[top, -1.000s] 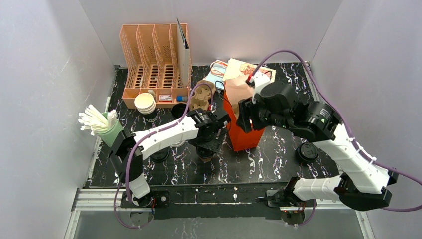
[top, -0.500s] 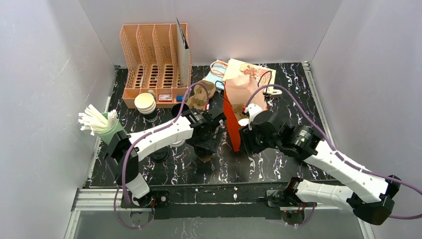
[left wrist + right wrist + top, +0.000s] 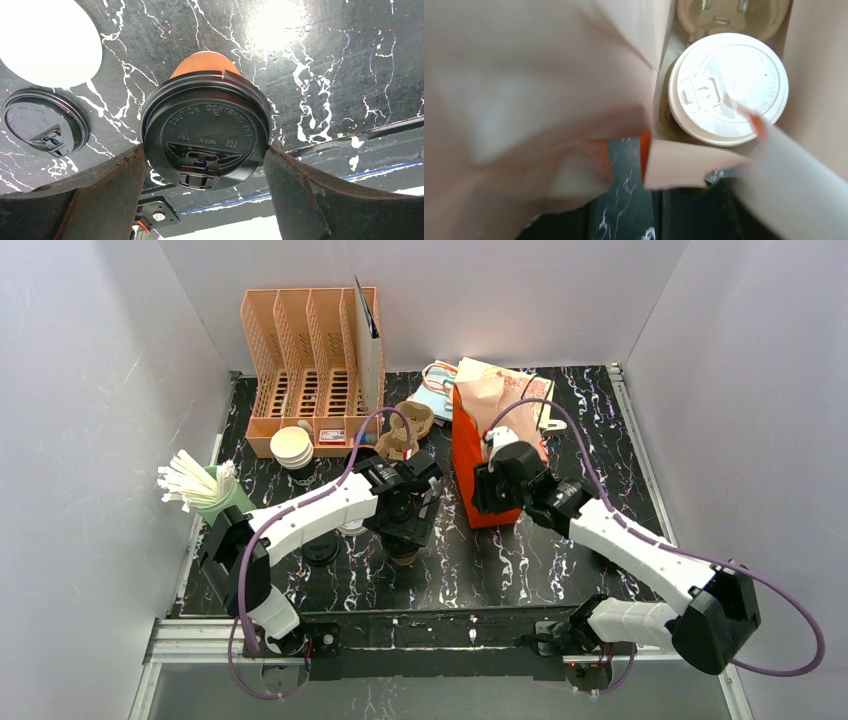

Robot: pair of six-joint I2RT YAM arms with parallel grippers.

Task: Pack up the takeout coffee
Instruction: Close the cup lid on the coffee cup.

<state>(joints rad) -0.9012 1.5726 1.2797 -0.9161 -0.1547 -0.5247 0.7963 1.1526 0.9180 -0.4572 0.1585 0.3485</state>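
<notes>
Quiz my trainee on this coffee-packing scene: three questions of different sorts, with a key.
1. True or false: the brown kraft cup between the left gripper's fingers wears a white lid.
2. The right wrist camera looks into: A the orange paper bag; B the peach organizer; C the green straw holder.
3. What colour is the lid on the bagged cup?
Key: 1 false, the lid is black; 2 A; 3 white.
</notes>
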